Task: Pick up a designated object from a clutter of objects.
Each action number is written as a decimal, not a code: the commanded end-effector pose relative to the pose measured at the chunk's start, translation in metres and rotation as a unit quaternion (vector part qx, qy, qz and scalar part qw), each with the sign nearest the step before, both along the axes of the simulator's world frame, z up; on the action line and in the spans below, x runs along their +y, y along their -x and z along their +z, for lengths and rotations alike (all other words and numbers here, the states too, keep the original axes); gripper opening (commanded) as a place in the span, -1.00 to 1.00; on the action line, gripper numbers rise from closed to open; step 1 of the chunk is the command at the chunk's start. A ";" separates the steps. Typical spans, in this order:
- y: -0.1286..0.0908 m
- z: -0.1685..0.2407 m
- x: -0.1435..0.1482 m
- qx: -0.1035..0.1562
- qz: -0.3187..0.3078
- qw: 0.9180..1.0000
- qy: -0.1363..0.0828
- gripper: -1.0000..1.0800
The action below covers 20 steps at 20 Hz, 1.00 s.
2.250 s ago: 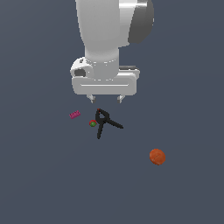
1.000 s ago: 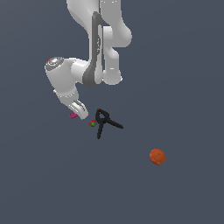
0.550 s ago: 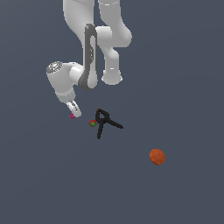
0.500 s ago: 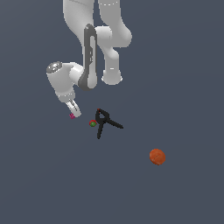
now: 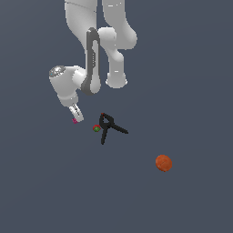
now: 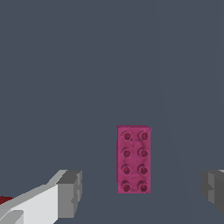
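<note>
The exterior view looks down from a height and well back, taking in the arm (image 5: 93,59) and the whole grey counter (image 5: 191,82). The wrist view faces the counter up close. Both share the magenta brick (image 5: 75,121) (image 6: 134,159), tiny in the former, large in the latter.

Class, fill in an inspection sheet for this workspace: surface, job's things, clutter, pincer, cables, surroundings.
Surface: plain dark grey floor.
Job's things: magenta studded brick lying flat, studs up, between the pincer's fingers, untouched.
Clutter: black spring clamp; tiny red-green ball beside the clamp; orange ball apart, toward the exterior view's right.
Pincer: pincer open, low over the brick.
Cables: nothing seen.
Surroundings: nothing seen beyond the white arm.
</note>
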State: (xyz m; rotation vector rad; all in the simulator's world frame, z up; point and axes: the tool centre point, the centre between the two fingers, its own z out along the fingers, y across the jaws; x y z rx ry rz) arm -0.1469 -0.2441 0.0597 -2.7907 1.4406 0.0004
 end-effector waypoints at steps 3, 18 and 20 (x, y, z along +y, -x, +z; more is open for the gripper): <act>0.001 -0.012 0.000 0.000 -0.001 1.000 0.000 0.92; 0.001 -0.048 -0.001 0.000 -0.002 1.000 0.000 -1.00; 0.001 -0.048 -0.001 0.000 -0.002 1.000 0.000 -1.00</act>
